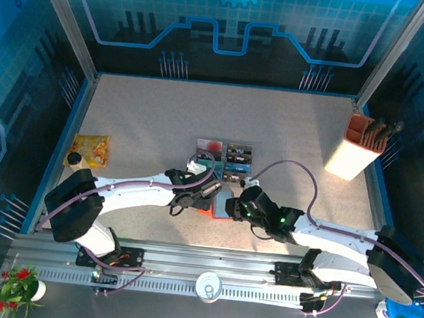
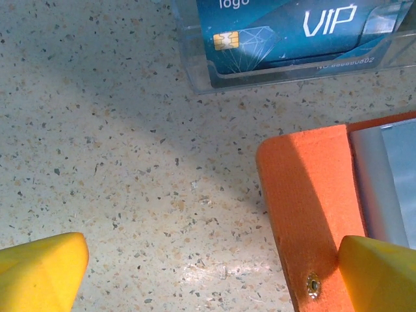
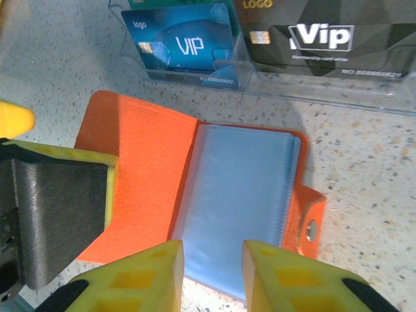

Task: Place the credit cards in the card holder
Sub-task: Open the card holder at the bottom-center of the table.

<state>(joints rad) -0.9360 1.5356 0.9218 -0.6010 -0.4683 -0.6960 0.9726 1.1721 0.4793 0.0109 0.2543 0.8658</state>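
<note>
Speckled table [image 1: 140, 122] carries a clear tray [image 3: 325, 91] holding credit cards [image 3: 185, 45], 1 teal and 1 black legible. The card holder [image 3: 149, 169] lies open just before the tray, grey-blue pocket up. Left gripper [image 2: 208, 273]: jaws fully apart, straddling the orange flap's edge, holding nothing. Right gripper [image 3: 213, 270]: jaws narrowly parted over the pocket's near edge; grip cannot be told.

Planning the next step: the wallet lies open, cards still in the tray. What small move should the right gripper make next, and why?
Probably close the right gripper at the card holder's pocket: it holds nothing, and the card holder lies open, pocket exposed.
</note>
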